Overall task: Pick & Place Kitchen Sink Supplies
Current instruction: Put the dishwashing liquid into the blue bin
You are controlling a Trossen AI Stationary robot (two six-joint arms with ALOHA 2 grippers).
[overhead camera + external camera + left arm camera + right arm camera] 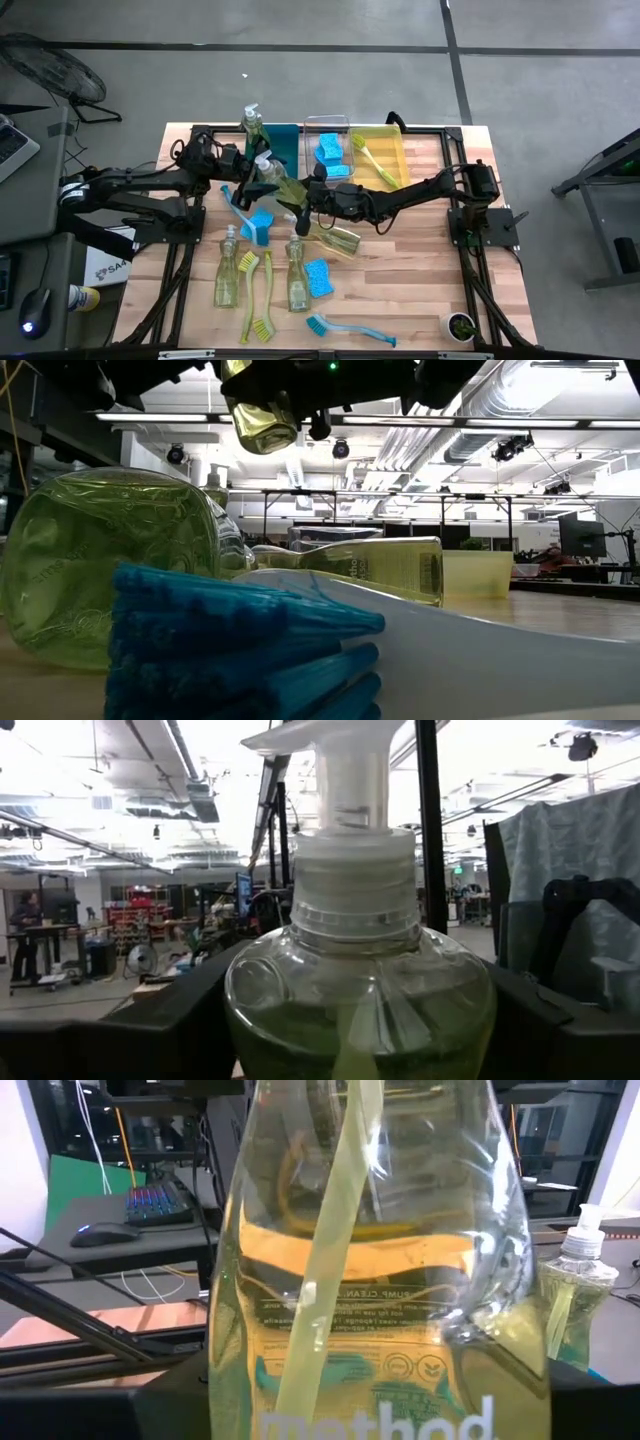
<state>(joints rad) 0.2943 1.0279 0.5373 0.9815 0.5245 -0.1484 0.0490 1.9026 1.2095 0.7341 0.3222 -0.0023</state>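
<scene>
Both grippers' fingers are hidden — left gripper (262, 172) and right gripper (298, 200) jointly clasp the clear, yellow-green soap pump bottle (280, 186) above the surface.

Two dark, near-black jointed arms, left arm (150, 185) and right arm (420, 190); black cables trail alongside; black bracket bases.

Sat at table centre: held soap bottle (287, 190). At its twelve o'clock, three bins (327, 140) side by side. At six, two standing bottles (228, 280), brushes (262, 295) between, sponge (318, 277) to their right.
</scene>
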